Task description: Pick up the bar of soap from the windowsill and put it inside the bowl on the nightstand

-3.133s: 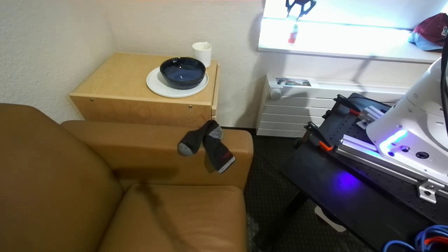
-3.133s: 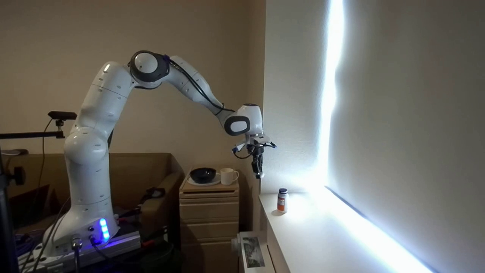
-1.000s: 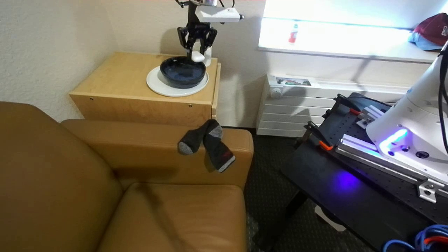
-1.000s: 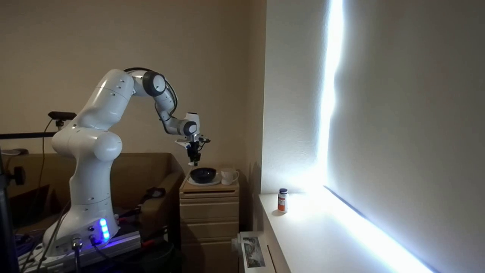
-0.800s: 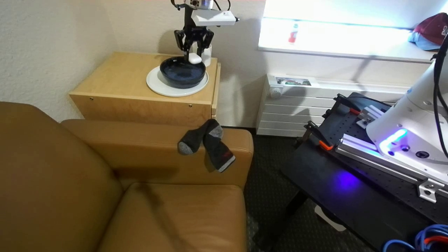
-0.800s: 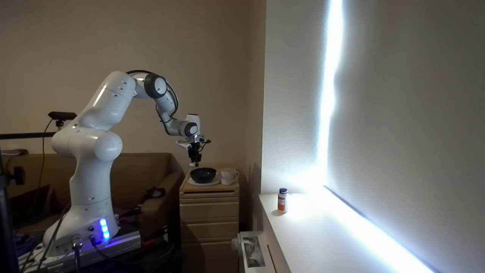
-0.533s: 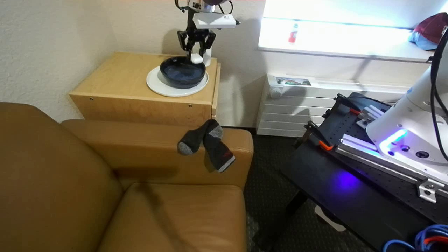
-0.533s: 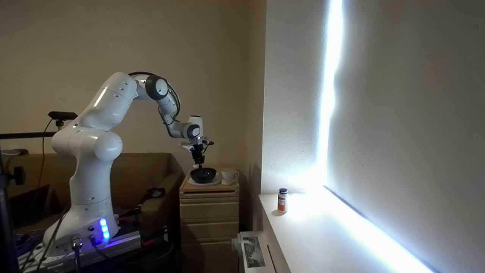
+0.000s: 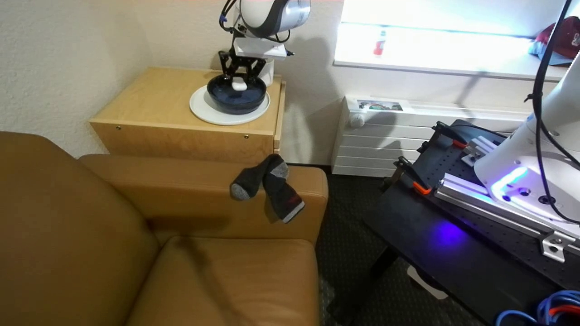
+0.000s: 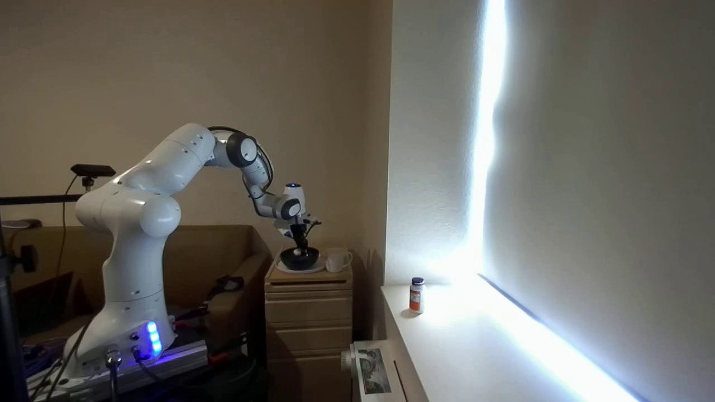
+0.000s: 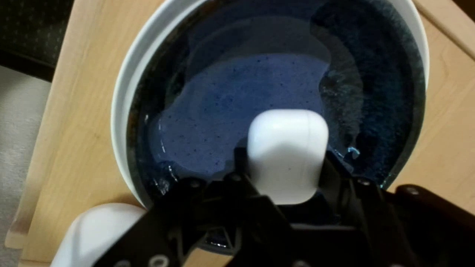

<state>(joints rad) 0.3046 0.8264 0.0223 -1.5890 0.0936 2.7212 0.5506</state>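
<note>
The bar of soap, a small white rounded block (image 9: 239, 84), is between my gripper's two black fingers (image 9: 240, 80). In the wrist view my gripper (image 11: 285, 165) is shut on the soap (image 11: 287, 148), one finger against each side. The dark blue-black bowl (image 9: 236, 100) sits on a white plate (image 9: 203, 109) on the tan nightstand (image 9: 145, 104). The fingertips and soap are down inside the rim of the bowl (image 10: 300, 260); I cannot tell whether the soap touches the bowl's floor. The windowsill (image 10: 458, 357) is off to the right and brightly lit.
A white mug (image 11: 98, 230) stands close beside the bowl and plate. A small bottle (image 10: 416, 296) stands on the windowsill, and a cap (image 9: 559, 43) lies at its far end. Dark socks (image 9: 276, 190) hang over the armrest of the brown armchair (image 9: 199, 185).
My gripper has carried the soap from above the windowsill to the nightstand, hovered at the bowl's edge, then moved down and inward into the bowl. The bowl and plate have not moved.
</note>
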